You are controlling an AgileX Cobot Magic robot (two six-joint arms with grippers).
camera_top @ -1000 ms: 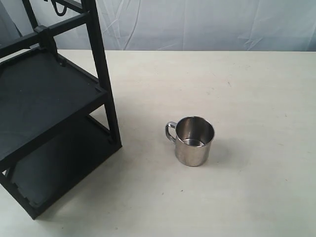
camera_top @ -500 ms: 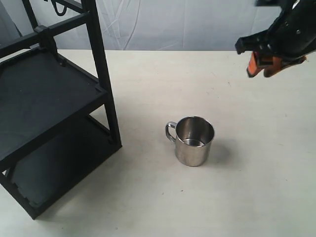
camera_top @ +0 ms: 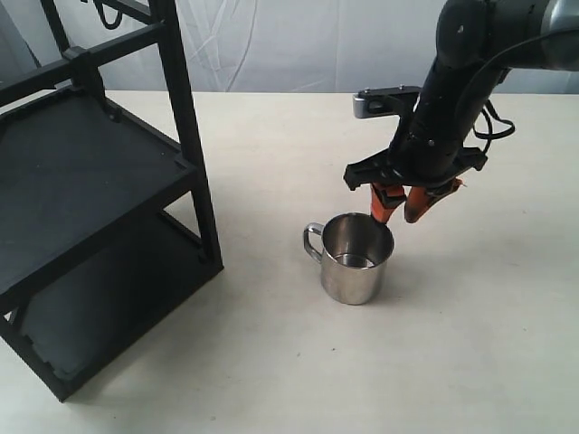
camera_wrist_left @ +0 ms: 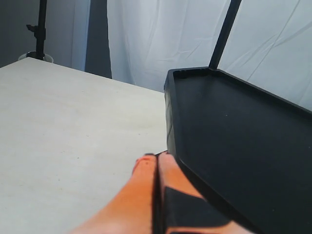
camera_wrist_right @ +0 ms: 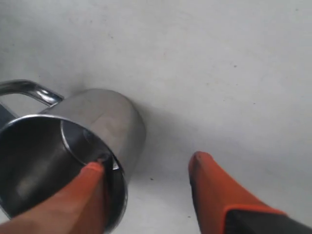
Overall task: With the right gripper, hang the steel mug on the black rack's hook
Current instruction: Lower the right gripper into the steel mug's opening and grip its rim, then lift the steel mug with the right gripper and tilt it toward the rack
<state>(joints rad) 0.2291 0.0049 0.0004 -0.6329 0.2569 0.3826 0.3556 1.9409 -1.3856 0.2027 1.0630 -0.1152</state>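
The steel mug [camera_top: 356, 257] stands upright mid-table, its looped handle [camera_top: 312, 240] pointing toward the black rack [camera_top: 99, 181]. My right gripper [camera_top: 399, 212] hangs open just above the mug's far rim. In the right wrist view the mug [camera_wrist_right: 92, 136] fills one side; one orange finger [camera_wrist_right: 80, 195] sits over the mug's mouth and the other finger [camera_wrist_right: 214, 192] is outside its wall, so the rim lies between them. My left gripper [camera_wrist_left: 157, 157] is shut on nothing, beside a black shelf tray [camera_wrist_left: 243, 126]. A hook [camera_top: 110, 16] shows at the rack's top.
The rack takes up the left of the table with two flat trays, its front post [camera_top: 192, 136] nearest the mug. White cloth [camera_top: 362, 45] hangs behind the table. Bare tabletop [camera_top: 470, 344] surrounds the mug.
The right arm has come in from the upper right and dropped down to the mug's rim. The mug and rack have not moved.
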